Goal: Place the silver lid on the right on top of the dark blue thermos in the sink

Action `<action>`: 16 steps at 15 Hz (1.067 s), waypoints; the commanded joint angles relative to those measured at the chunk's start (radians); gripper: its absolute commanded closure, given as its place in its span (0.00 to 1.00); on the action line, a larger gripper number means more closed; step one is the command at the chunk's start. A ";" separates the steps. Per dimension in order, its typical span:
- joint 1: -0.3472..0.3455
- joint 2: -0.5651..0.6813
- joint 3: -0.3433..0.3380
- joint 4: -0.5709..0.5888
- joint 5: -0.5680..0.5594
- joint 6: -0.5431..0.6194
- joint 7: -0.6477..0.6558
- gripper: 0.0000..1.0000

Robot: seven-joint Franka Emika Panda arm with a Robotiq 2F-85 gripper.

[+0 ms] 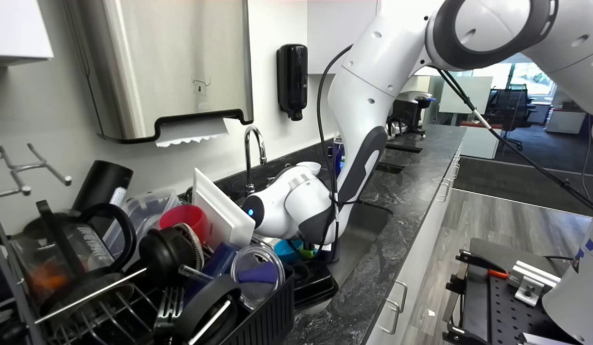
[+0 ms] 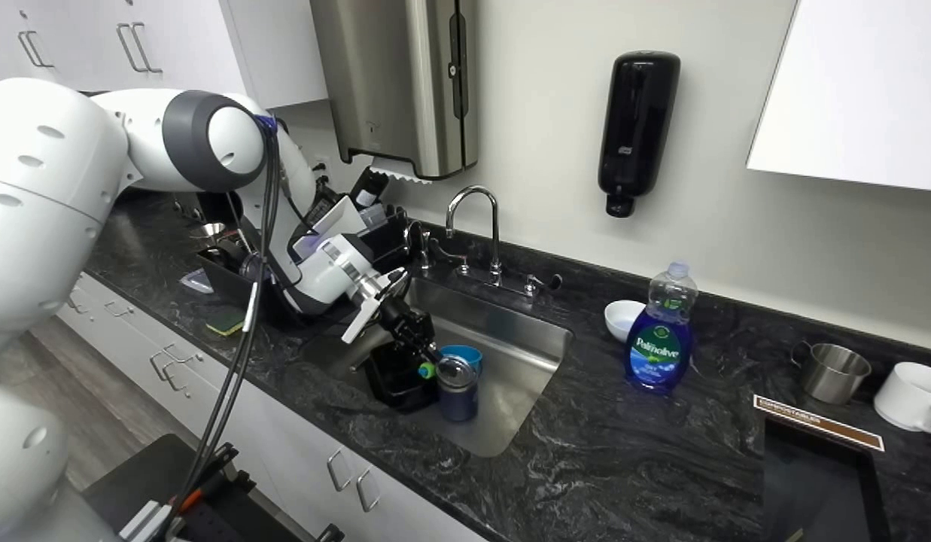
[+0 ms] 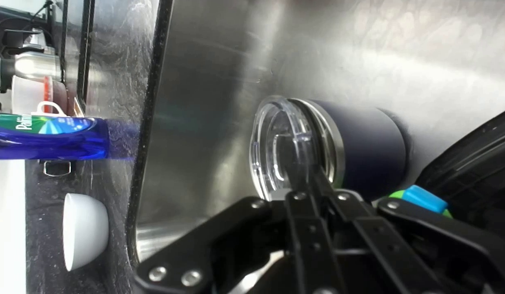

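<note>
Though jaws on rim of lid, open sink beside thermos

The arm bends over the sink beside a crowded basket.

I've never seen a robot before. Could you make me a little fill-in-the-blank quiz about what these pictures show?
The dark blue thermos stands in the ____.
The lid is at the thermos's ____ end, not its bottom.
The fingers near the lid are ____ in colour.
The soap bottle is labelled ____.

Missing words: sink; top; black; Palmolive.
</note>
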 commanded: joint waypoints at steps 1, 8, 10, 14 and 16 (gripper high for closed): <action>-0.003 0.014 -0.002 0.009 -0.028 -0.012 0.024 0.98; -0.013 0.012 -0.001 -0.002 -0.041 -0.001 0.057 0.98; -0.015 0.012 -0.002 -0.005 -0.043 0.000 0.062 0.98; -0.017 0.013 -0.004 -0.009 -0.048 0.001 0.071 0.98; -0.019 0.013 -0.005 -0.010 -0.050 0.001 0.074 0.98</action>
